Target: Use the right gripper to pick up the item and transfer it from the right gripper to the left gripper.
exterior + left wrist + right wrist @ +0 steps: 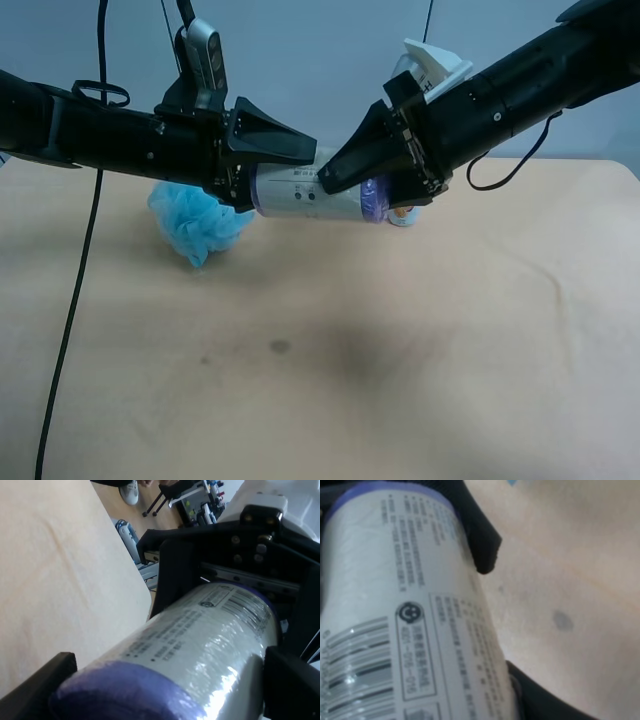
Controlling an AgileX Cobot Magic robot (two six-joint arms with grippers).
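- Ext high: bright, even, diffuse light from above. Table shows one broad soft shadow mid-surface, no hard edges. Sharp overall.
- R wrist: canister too close to lens, so print is soft and barcode smeared. Tiny glints on wrap.
- L wrist: white glare streaks on canister's film. Near purple end out of focus. Bkgd top right blown out.

Beige table with fluffy blue pouf

Canister midair above table, between left claw and right claw (pouf below the former).
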